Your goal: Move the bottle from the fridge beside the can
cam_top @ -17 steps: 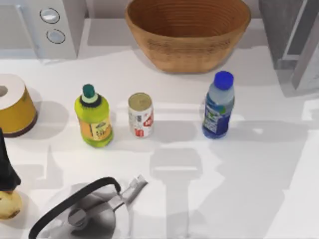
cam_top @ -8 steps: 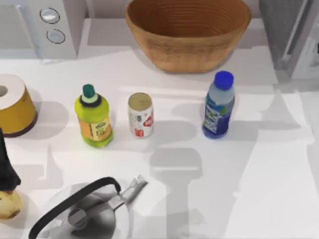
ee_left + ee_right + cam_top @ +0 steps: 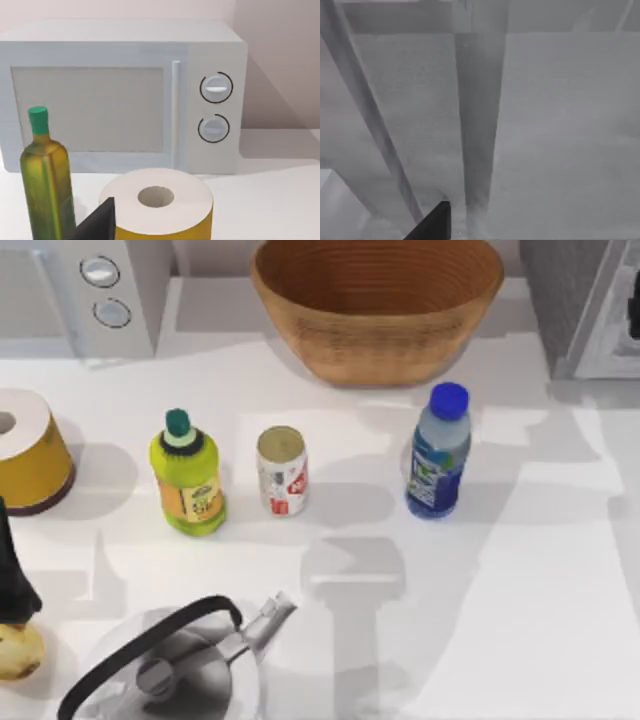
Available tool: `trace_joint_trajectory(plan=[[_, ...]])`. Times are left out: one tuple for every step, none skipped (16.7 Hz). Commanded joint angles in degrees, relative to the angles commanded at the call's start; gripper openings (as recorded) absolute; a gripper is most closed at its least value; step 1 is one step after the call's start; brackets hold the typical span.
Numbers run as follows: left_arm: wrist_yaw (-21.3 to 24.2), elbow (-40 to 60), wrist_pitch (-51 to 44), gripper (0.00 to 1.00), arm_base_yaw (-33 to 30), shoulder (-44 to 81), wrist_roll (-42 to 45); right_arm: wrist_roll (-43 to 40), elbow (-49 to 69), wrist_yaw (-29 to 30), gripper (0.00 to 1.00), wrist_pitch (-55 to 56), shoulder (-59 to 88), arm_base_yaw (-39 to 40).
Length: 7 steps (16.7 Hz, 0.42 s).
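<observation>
The bottle (image 3: 438, 452) stands upright on the table (image 3: 520, 570), out of the fridge (image 3: 575, 300), right of the can (image 3: 282, 471) with a clear gap between them. The can is upright too, and just left of it stands a yellow-green bottle (image 3: 187, 474). Behind them, at the table's far edge, sits a wicker basket (image 3: 377, 302). The fridge fills the far right corner; its pale door (image 3: 622, 330) hangs at the right edge.

My right wrist camera looks close onto the fridge's grey wall (image 3: 560, 125) and a pale upright strip. A dark finger tip (image 3: 434, 223) pokes in at the frame's edge, but I cannot tell how wide my right claw stands or whether it holds anything.

My left arm (image 3: 12, 575) sits parked at the left edge, near a yellow roll (image 3: 28, 450). Its camera faces the microwave (image 3: 125, 95), the roll and an oil bottle (image 3: 46, 187). I cannot tell that claw's opening either.

A kettle (image 3: 165, 665) lies at the near edge.
</observation>
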Motion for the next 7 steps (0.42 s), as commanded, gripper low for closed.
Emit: trace_joint_trajectory(plan=[[0.00, 0.00, 0.00, 1.00, 0.00, 0.00, 0.00, 0.05, 2.75, 0.02, 1.00, -0.59, 2.12, 0.00], [0.00, 0.00, 0.00, 1.00, 0.00, 0.00, 0.00, 0.11, 5.31, 0.05, 1.00, -1.14, 4.07, 0.00], [0.00, 0.00, 0.00, 1.00, 0.00, 0.00, 0.00, 0.15, 7.55, 0.08, 1.00, -1.61, 5.77, 0.00], [0.00, 0.00, 0.00, 1.00, 0.00, 0.00, 0.00, 0.18, 9.35, 0.10, 1.00, -1.99, 7.16, 0.00], [0.00, 0.00, 0.00, 1.00, 0.00, 0.00, 0.00, 0.20, 10.61, 0.11, 1.00, -2.26, 8.17, 0.00], [0.00, 0.00, 0.00, 1.00, 0.00, 0.00, 0.00, 0.21, 11.26, 0.13, 1.00, -2.41, 8.72, 0.00], [0.00, 0.00, 0.00, 1.00, 0.00, 0.00, 0.00, 0.21, 11.35, 0.13, 1.00, -2.43, 8.80, 0.00]])
